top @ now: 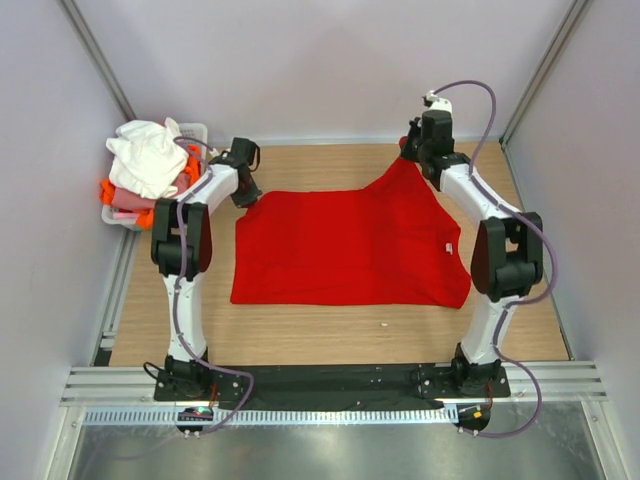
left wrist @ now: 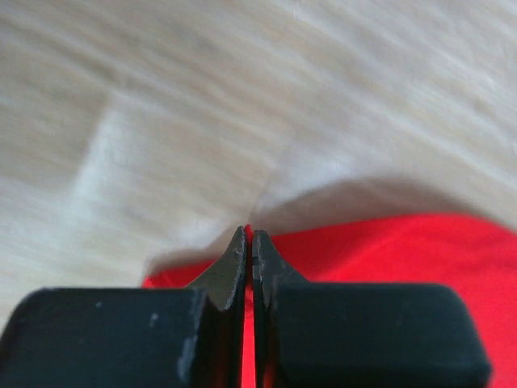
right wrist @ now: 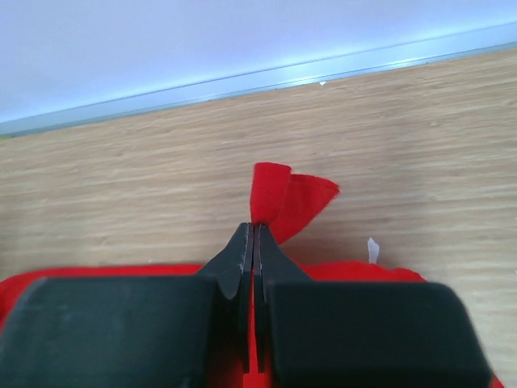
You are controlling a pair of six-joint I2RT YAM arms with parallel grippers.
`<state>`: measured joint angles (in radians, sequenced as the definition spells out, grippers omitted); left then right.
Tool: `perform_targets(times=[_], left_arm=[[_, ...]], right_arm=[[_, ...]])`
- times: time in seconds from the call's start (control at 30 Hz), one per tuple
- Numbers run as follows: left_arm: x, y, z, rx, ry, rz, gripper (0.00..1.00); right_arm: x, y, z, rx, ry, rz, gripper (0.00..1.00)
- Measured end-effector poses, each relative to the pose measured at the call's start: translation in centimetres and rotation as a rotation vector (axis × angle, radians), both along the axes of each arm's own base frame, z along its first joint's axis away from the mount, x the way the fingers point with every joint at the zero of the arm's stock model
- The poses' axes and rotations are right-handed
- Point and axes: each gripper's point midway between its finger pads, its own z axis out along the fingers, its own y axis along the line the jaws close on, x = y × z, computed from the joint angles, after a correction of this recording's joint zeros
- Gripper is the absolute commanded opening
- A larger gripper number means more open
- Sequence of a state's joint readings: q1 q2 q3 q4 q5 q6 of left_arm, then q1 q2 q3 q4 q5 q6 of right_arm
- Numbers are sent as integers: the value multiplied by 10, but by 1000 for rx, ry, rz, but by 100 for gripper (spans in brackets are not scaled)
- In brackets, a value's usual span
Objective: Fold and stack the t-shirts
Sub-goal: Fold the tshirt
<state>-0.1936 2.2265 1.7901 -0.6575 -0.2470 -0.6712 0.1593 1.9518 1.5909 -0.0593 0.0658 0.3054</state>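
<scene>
Red t-shirt [top: 350, 245] lies spread on the wooden table [top: 300, 340] between the two arms. It is mostly flat, and its near edge rests on the wood. The far right part is drawn up into a peak toward the back wall. A small white label [top: 450, 248] shows near the right edge.

Left gripper [top: 245, 192] sits at the shirt's far left corner. In the wrist view the jaws are clenched, with a sliver of red cloth pinched between the fingertips. Bare wood lies beyond them.

Right gripper [top: 412, 150] is at the raised peak, far right. Its jaws are clenched on the red cloth. In the wrist view a folded tuft of red sticks out past the fingertips, above the table.

White slotted basket [top: 195, 130] stands at the far left, beside the left arm and apart from the red shirt. It holds a crumpled pile. The white garment [top: 148, 158] is on top, the pink garment [top: 130, 198] is under it, and the orange garment [top: 150, 213] is lowest, hanging over the near rim.
</scene>
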Motion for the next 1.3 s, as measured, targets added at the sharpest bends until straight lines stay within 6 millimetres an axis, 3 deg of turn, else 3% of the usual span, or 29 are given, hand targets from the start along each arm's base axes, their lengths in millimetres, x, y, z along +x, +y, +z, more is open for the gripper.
perform_targets(times=[0.13,0.27,0.57,0.9,1.3], left_arm=[[-18,-4,13,-29,1,-19,0],[-37,-1,25,-33,-4,-25,0],[-63,10,27,15,21,-56,0],[-66,31,31,106,42,-59,0],[-68,31,43,100,27,-66,0]], right_arm=[[-36,2,40,-25,-41,26,1],[-72,-4,58,-50,-53,19,2],[-145,-26,27,-98,42,-30,1],[-172,-55,31,-163,43,-147,2],[-207,-83,18,-201,76,-278,1]])
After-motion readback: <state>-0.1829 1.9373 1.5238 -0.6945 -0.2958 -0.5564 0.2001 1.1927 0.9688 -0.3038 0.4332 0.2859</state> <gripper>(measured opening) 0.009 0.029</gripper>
